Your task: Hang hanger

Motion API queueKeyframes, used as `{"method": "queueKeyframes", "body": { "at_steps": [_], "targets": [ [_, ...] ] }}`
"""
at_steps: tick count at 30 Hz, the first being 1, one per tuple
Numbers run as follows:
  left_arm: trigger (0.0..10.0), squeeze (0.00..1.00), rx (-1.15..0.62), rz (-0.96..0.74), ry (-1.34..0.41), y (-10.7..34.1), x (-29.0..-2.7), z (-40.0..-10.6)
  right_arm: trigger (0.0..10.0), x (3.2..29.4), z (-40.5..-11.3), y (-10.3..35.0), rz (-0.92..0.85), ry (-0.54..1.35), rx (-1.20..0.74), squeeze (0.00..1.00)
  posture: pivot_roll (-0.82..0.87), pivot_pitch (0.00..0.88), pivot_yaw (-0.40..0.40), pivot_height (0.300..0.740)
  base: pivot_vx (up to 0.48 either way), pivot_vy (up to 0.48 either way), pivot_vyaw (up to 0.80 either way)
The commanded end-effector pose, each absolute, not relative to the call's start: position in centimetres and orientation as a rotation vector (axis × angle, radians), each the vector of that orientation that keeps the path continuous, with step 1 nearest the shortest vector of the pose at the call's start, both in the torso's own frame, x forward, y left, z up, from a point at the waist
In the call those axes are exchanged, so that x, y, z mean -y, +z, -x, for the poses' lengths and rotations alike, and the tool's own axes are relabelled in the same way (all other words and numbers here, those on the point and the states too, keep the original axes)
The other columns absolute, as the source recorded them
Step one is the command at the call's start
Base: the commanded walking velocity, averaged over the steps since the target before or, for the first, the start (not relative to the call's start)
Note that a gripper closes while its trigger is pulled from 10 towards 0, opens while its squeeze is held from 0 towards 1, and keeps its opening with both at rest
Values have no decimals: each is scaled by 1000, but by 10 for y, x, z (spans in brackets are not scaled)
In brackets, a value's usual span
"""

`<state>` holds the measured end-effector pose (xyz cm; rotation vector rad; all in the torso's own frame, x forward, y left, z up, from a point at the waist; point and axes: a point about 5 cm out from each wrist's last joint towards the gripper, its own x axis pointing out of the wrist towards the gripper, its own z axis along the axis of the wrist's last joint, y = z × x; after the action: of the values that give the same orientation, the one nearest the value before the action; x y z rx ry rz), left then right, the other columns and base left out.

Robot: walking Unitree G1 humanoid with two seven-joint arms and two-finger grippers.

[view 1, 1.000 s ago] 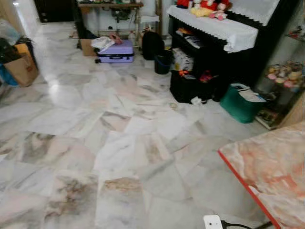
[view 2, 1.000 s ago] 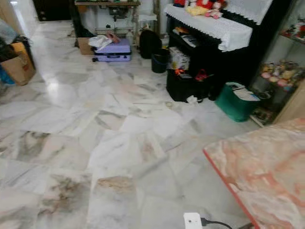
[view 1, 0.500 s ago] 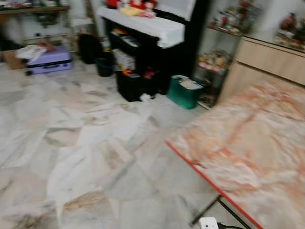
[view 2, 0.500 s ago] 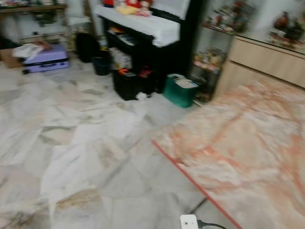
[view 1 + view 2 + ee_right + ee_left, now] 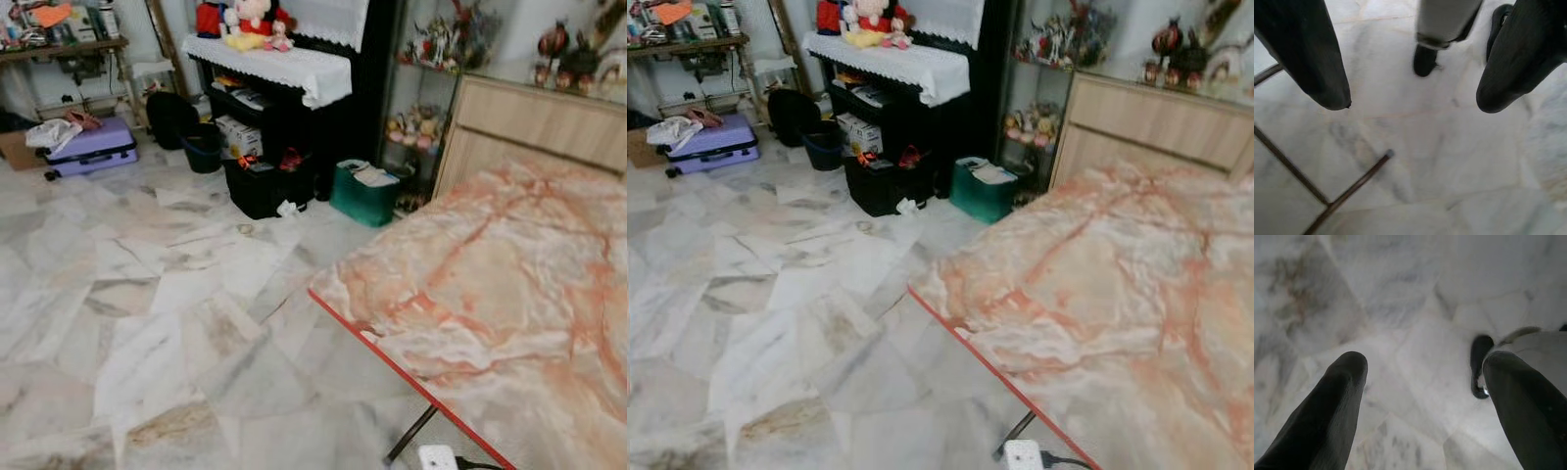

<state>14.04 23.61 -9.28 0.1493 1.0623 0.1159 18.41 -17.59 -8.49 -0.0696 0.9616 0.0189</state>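
Observation:
No hanger can be made out in these frames. My left gripper [image 5: 1422, 382] hangs open over the marble floor, its two black fingers [image 5: 1337, 406] wide apart with nothing between them. My right gripper [image 5: 1413, 100] is open too, pointing down at the floor beside thin dark metal table legs [image 5: 1347, 188]. A grey leg and a black foot [image 5: 1425, 58] of my own body stand on the floor beyond the right gripper's fingers.
A table with a pink marbled top and red edge [image 5: 509, 294] fills the right. Beyond it stand a wooden cabinet [image 5: 529, 127], a green bin [image 5: 364, 194], a black piano with a white lace cloth [image 5: 284, 69], and a purple suitcase [image 5: 93, 149]. A white power plug [image 5: 436, 457] lies low down.
The whole picture has swung to the right, so the camera has turned; the table now takes up much more of the view and the picture is sharper.

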Motion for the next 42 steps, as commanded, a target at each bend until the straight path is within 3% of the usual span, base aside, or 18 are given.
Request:
{"method": "queueKeyframes", "body": {
  "at_steps": [1,8,42],
  "targets": [
    [10000,0,-999,-76,-3,-89,-191,-172,10000,225,-168,-85,-226,-185,-1018,0,196,0,-28,740,0,0,-800],
    [10000,0,-1003,-85,5,-87,-203,-172,10000,225,-168,-85,-229,-194,-1017,0,193,0,-27,740,0,0,-800],
    [10000,0,-995,-143,-17,-84,-212,-175,10000,213,-168,-88,-284,-221,-1008,0,186,0,24,740,0,0,-800]
  ]
}}
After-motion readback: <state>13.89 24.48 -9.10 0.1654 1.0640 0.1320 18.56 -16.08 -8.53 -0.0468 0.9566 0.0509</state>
